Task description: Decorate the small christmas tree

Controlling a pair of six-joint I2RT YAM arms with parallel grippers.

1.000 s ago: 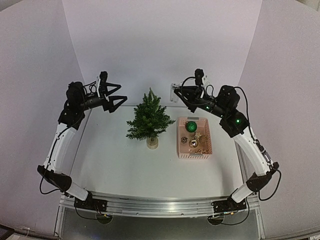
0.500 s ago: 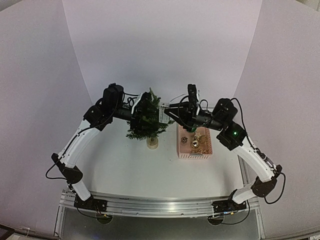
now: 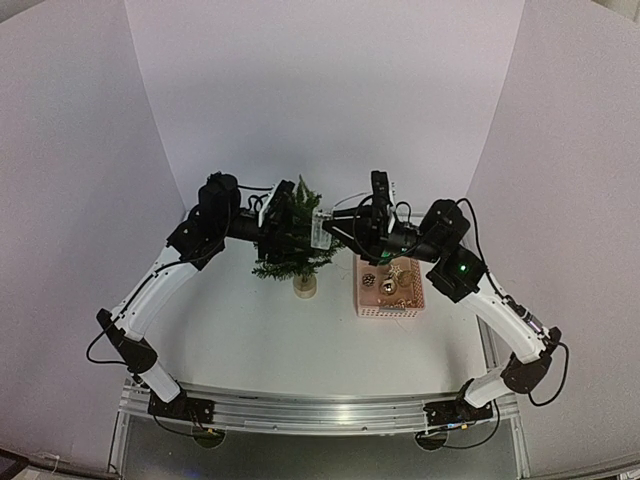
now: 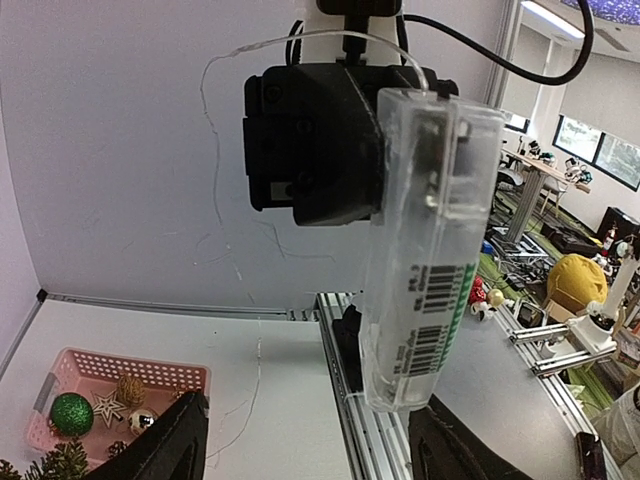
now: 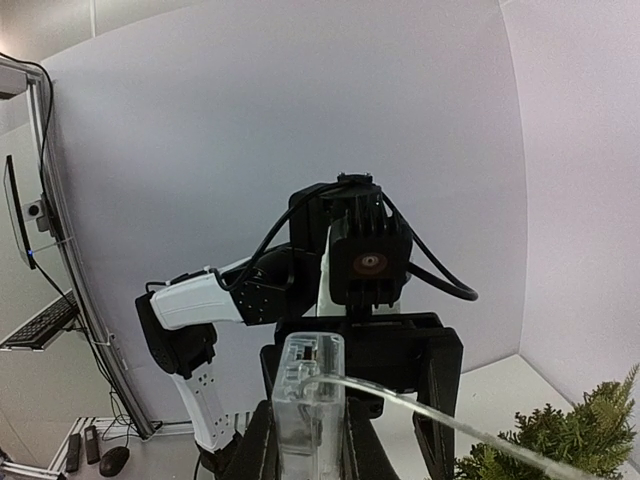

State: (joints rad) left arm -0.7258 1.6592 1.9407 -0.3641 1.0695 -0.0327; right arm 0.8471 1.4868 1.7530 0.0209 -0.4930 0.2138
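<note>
The small christmas tree [image 3: 296, 250] stands mid-table on its tan base [image 3: 304, 286]; its needles show in the right wrist view [image 5: 565, 440]. My right gripper [image 3: 338, 228] is shut on a clear plastic battery box [image 3: 322, 229] with a thin clear wire, held in the air beside the tree top. In the right wrist view [image 5: 310, 445] the box [image 5: 308, 400] stands upright between the fingers. My left gripper [image 3: 284, 216] faces it over the tree, open [image 4: 312, 445], with the barcoded box [image 4: 425, 260] just beyond its spread fingers [image 4: 175, 440].
A pink basket [image 3: 362, 300] right of the tree holds a green ball [image 4: 71, 413], a star, a gold ball and other ornaments. The table's metal rail [image 4: 372, 440] runs along its edge. White walls close in the back and sides.
Both arms have swung in from raised, far-apart positions and now meet over the tree top. The right gripper brought the clear box with it, and the left gripper has come up to it.
</note>
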